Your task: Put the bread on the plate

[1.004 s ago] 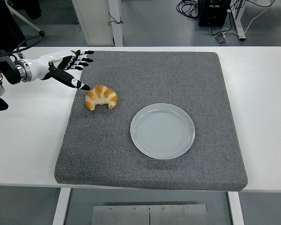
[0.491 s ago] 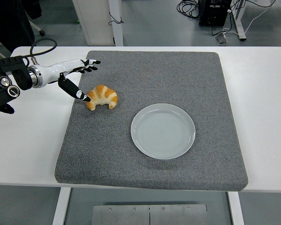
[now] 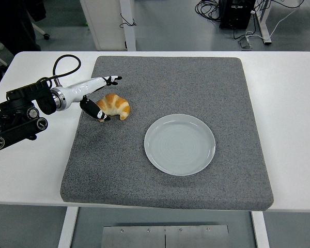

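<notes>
Left hand moved in since half second ago, thumb now touching bread's left end, fingers spread past its far side, nothing gripped. One plate on grey mat, nearest. One bread, a croissant, at plate's 10 o'clock, well apart, on mat.

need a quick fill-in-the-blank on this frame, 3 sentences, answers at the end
1. The croissant lies on the grey ___, not on the plate.
2. The hand reaching the croissant is the robot's ___ hand.
3. The plate holds ___.

Missing words: mat; left; nothing
</notes>
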Tool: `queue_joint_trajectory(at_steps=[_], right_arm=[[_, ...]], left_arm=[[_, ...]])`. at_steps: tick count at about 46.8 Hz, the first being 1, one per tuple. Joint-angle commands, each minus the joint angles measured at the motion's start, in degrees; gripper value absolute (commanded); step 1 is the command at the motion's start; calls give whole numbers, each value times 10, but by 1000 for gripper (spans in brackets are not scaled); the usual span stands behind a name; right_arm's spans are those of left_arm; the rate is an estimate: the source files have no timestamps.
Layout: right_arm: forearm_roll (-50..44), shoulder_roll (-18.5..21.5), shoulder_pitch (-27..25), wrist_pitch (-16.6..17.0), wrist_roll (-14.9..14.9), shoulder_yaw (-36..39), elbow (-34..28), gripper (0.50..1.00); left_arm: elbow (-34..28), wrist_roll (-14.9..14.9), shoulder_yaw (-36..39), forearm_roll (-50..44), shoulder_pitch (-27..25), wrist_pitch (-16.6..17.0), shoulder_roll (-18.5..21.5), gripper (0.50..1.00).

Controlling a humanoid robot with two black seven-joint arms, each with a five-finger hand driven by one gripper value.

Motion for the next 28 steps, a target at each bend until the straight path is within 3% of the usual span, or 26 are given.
queue_joint_trajectory(at_steps=[1, 20, 28], right_arm=[[0, 0, 0, 0, 0, 0, 0, 1000], [0, 0, 0, 0, 0, 0, 0, 1000], [0, 0, 1, 0, 0, 0, -1, 1000]], left_arm=[[1, 0, 0, 0, 1, 11, -1, 966], [12, -2, 2, 14, 9, 27, -32, 958], [26, -3, 2, 40, 18, 52, -40, 915]])
